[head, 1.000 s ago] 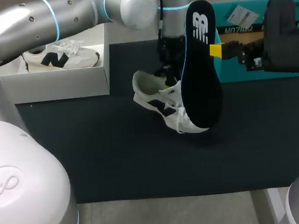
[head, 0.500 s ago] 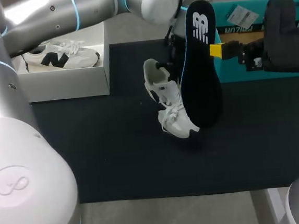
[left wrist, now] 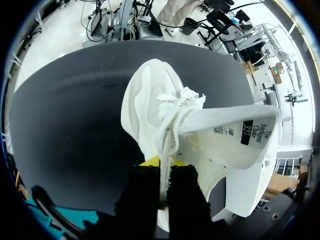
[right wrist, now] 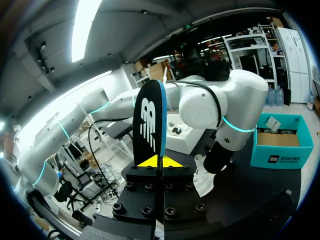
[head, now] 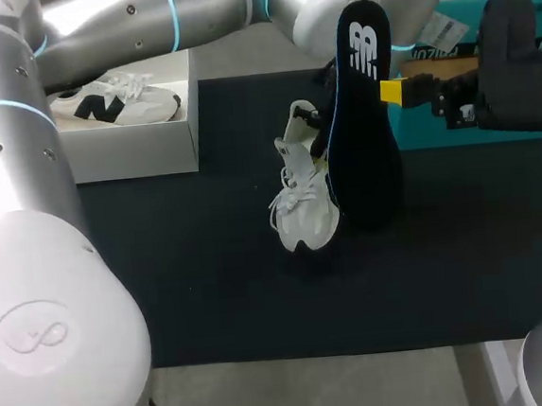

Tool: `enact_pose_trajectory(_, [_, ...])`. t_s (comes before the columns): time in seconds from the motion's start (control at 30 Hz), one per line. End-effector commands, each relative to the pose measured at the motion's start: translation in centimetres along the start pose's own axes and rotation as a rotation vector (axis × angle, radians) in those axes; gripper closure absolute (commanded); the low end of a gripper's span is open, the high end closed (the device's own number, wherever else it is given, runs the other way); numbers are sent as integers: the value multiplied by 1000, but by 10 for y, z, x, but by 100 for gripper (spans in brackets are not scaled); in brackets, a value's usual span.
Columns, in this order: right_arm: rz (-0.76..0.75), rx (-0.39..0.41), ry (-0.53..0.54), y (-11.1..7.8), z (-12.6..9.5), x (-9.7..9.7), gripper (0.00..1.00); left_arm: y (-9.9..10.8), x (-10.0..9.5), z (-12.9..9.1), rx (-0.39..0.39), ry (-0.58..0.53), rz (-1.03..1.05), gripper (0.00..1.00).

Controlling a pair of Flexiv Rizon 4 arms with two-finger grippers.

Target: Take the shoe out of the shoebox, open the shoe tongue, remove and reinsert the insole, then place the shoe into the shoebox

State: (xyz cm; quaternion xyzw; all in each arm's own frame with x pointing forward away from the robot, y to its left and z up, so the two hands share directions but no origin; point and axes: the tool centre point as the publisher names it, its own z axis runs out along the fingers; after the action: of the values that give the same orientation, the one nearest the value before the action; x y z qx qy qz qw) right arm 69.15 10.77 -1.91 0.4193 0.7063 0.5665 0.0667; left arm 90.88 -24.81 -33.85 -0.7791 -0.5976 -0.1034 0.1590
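Note:
A white shoe with a dark side logo hangs toe-down over the black mat, just left of the insole. My left gripper is shut on the thin edge of the shoe's opening. The laces and the pulled-out tongue show ahead of it. In the head view that gripper is mostly hidden behind the insole. The black insole stands upright beside the shoe, with my right gripper shut on its edge. In the right wrist view the insole rises from the right gripper, with the shoe beyond.
An open white shoebox at the back left holds a second white shoe. A teal box stands at the back right behind my right arm. Bare mat lies toward the table's front edge.
My left arm has turned the shoe: its toe swung from the right round toward the front, and the shoe now hangs steeper. The right gripper and insole have stayed still.

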Motion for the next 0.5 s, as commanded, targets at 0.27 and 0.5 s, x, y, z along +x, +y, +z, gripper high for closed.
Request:
enact_pose_trajectory(0.27, [0,-13,-10,-9,-12,12,100,-9,0,0,-90,85,42,100])
enact_pose_trajectory(0.5, [0,-13,-10,-9,-12,12,100,-13,2,-1,-90,68,-39,100])
